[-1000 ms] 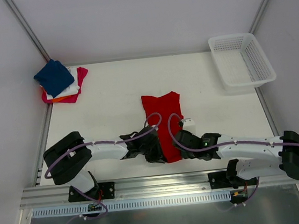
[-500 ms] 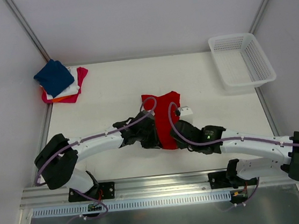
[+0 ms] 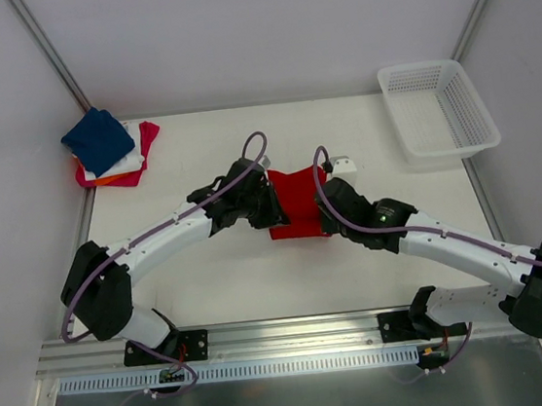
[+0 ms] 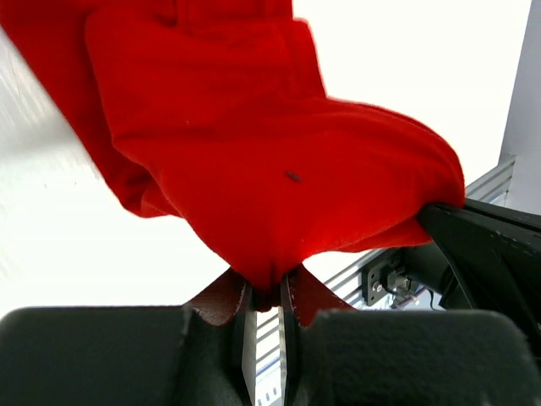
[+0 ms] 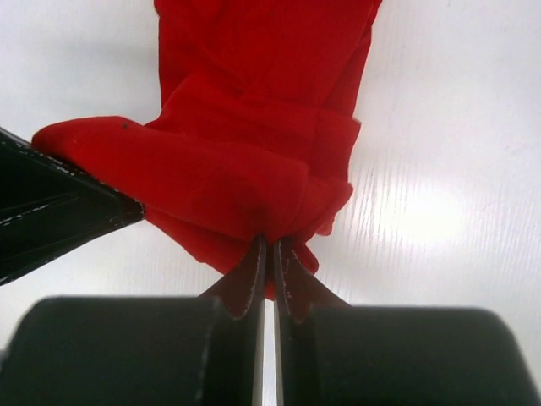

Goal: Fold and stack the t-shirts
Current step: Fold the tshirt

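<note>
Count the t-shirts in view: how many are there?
5. The red shirt is mid-table, pinched by the left gripper and the right gripper. Four folded ones are stacked at the far left corner: navy on top, then white, orange, magenta. More may hide in that stack.

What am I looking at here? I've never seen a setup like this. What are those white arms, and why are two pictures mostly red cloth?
This is a robot with a left arm and a right arm, bolted at the near edge of a white table. The wide picture comes from a fixed camera above and behind them. Each close-up comes from a camera on one wrist, looking along that arm's own two fingers. The left gripper and the right gripper are each shut on an edge of a red t-shirt, which is doubled over itself. That is why the close-ups are mostly red. At the far left lies a stack of folded shirts, navy on top. At the far right stands a white mesh basket.
</note>
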Robot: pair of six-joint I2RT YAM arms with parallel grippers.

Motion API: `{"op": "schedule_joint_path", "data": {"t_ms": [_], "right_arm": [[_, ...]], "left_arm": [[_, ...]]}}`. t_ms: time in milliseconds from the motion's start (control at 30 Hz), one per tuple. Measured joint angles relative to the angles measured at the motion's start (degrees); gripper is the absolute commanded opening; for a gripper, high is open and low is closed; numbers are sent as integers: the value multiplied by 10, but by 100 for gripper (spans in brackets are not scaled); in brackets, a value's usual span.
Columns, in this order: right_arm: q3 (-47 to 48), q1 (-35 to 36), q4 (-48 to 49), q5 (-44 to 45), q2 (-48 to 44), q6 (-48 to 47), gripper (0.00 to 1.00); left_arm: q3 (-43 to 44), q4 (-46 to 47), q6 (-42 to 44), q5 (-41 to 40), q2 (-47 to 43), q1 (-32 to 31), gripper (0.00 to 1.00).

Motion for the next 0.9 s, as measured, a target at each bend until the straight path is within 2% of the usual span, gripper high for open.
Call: {"op": "schedule_joint_path", "data": {"t_ms": [400,900], "right_arm": [[62,-110,43,-49,94,-87,0],[181,-184,94,-120,266,-147,0]], "left_arm": [[113,-11,52,33,107,52,0],[188,-16,86,55,194,126,0]]}}
